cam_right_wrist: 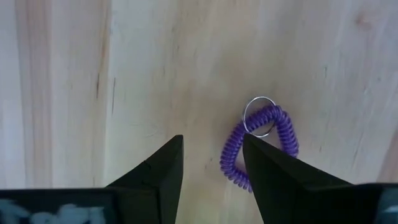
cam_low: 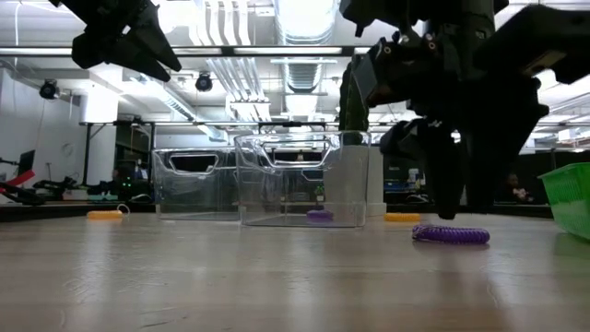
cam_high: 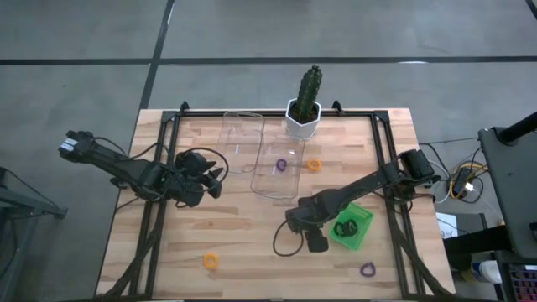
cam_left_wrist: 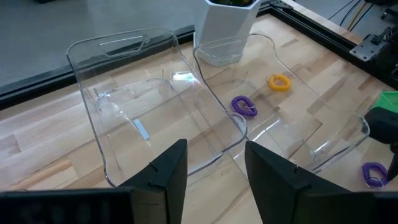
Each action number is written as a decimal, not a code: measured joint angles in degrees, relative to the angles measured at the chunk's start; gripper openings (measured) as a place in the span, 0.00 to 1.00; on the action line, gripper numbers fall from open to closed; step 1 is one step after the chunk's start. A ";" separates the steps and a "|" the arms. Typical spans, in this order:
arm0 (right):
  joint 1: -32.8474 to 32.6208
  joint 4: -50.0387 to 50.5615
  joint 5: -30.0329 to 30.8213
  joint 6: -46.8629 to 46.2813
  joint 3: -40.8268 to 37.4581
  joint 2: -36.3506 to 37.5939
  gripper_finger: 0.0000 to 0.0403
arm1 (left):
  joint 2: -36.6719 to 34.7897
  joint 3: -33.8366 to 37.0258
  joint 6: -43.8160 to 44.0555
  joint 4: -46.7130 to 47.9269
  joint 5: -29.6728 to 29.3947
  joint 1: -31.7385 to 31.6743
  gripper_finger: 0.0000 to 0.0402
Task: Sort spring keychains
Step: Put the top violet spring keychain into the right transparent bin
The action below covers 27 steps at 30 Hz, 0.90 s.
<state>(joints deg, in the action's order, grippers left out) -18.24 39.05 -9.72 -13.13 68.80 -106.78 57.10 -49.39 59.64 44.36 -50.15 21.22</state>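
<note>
My right gripper [cam_right_wrist: 211,149] is open and points down just above the table, left of the green tray [cam_high: 362,236]. A purple spring keychain [cam_right_wrist: 261,146] with a metal ring lies flat on the wood, partly behind one finger; it also shows in the low view [cam_low: 450,234]. I see no touch. A black keychain [cam_high: 344,226] lies in the green tray. Another purple keychain [cam_high: 281,165] lies in a clear tray [cam_high: 281,180]. My left gripper [cam_high: 214,180] is open and empty, raised at the left beside the other clear tray [cam_high: 242,138].
An orange keychain [cam_high: 313,165] lies right of the clear trays, another orange one [cam_high: 210,261] near the front left, and a purple one [cam_high: 367,269] near the front right. A potted cactus [cam_high: 304,107] stands at the far edge. Bare wood lies between the arms.
</note>
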 joint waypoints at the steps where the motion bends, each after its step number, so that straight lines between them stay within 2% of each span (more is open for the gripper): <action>1: -0.02 -0.58 0.00 -0.01 -0.43 0.00 0.40 | 0.00 0.00 0.00 0.00 0.00 -0.01 0.38; 15: 0.00 -8.24 0.89 -4.69 -6.67 0.21 0.37 | 0.00 0.00 0.10 -0.15 -0.04 -0.01 0.38; 21: -0.02 -8.47 3.08 -5.44 -6.94 0.24 0.30 | 0.00 0.00 0.17 -0.54 -0.04 -0.01 0.38; 27: -0.04 -7.74 4.91 -6.54 -6.01 0.02 0.16 | 0.00 0.00 0.17 -1.17 -0.02 -0.01 0.38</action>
<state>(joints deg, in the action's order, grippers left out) -18.28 31.31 -4.81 -19.67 62.79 -106.77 57.10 -49.39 59.81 43.19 -50.17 21.21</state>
